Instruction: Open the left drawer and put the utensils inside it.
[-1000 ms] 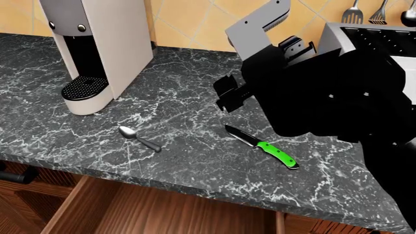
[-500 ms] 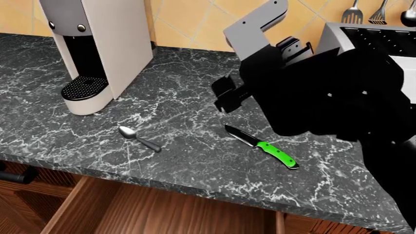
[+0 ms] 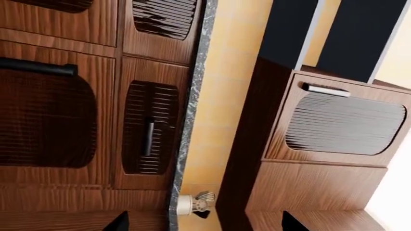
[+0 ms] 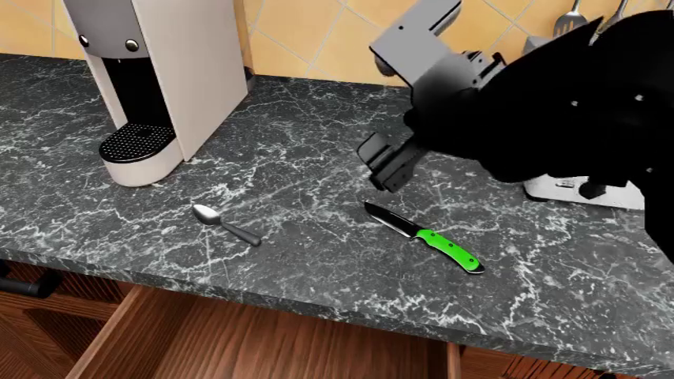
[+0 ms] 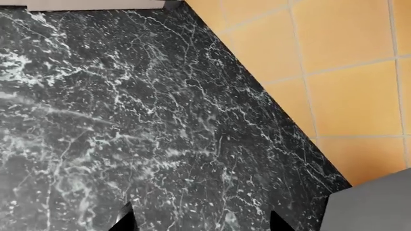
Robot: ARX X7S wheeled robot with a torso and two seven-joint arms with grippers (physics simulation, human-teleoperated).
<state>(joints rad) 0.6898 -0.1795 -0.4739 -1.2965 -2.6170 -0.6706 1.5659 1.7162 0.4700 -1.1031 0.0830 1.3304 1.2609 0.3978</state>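
Our right gripper [image 4: 387,168]: above the black marble counter [image 4: 316,237], jaws spread, holding nothing. Green-handled knife with dark blade [image 4: 427,238]: just below it, lying diagonally, tip toward the backsplash. Small grey metal spoon [image 4: 226,223]: nearby, bowl toward the white coffee machine [image 4: 158,79]. Reddish-brown wooden left drawer [image 4: 263,339]: open.

spoon [image 4: 226,223] left of knife [image 4: 425,237] (both on counter [image 4: 305,166])

No readable text, label or number shows, as far as visible.
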